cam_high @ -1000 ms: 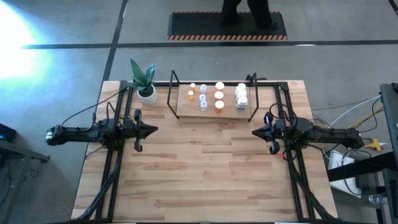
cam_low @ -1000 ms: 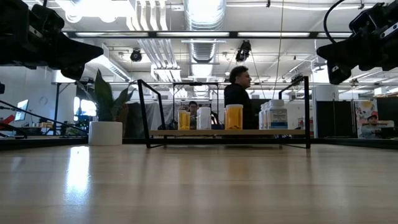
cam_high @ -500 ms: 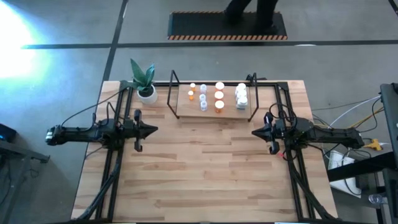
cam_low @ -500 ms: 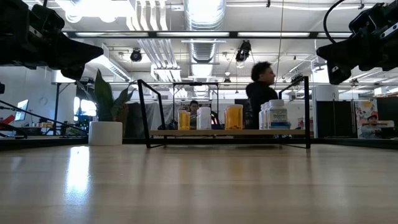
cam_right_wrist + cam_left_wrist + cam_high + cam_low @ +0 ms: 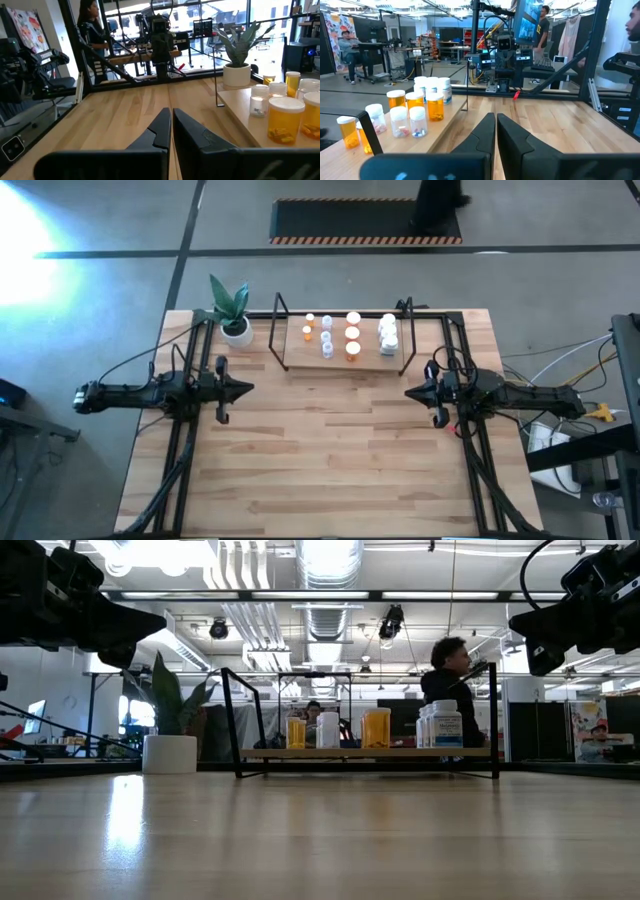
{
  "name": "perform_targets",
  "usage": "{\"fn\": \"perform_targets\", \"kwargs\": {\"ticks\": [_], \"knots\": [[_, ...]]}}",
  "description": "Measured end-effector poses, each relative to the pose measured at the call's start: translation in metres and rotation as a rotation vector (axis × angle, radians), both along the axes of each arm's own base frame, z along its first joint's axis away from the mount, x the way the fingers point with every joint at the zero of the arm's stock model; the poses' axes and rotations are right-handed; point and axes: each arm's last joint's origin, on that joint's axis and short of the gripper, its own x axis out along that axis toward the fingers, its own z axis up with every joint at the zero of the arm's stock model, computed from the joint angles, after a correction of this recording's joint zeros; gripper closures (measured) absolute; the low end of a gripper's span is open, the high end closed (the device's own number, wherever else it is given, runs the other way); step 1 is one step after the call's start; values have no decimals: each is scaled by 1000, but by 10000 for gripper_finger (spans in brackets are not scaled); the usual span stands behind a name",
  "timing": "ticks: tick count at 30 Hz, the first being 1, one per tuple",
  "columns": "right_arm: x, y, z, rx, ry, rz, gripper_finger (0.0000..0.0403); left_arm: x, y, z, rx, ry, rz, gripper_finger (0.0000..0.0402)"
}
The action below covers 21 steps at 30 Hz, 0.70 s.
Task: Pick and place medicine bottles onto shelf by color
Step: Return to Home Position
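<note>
Several medicine bottles stand upright on the shelf [image 5: 298, 361], a pale board in a black wire frame at the table's far middle. There are orange ones [image 5: 352, 350], clear bluish ones [image 5: 327, 348] and white ones [image 5: 388, 335]. In the low view the orange [image 5: 376, 728] and white [image 5: 444, 725] bottles show side by side. My left gripper [image 5: 250, 389] [image 5: 496, 118] hangs shut above the table's left side, pointing level toward the right. My right gripper [image 5: 407, 392] [image 5: 171, 111] hangs shut at the right side, pointing level toward the left. Neither holds anything.
A white pot with a green plant [image 5: 236, 330] stands at the far left corner, beside the shelf. Black frame rails [image 5: 185, 440] run along both sides of the table. Bare planks [image 5: 330, 450] lie between the grippers and toward the near edge. A person [image 5: 450, 675] stands beyond the far edge.
Both arms and the bottles have kept still. The person beyond the table's far edge has walked toward the right.
</note>
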Motion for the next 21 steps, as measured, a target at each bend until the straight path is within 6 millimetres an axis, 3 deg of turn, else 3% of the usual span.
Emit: {"fn": "perform_targets", "kwargs": {"ticks": [21], "knots": [[3, 6, -3, 0, 41, 57, 394, 0, 0, 0, 0, 0, 0, 402]]}}
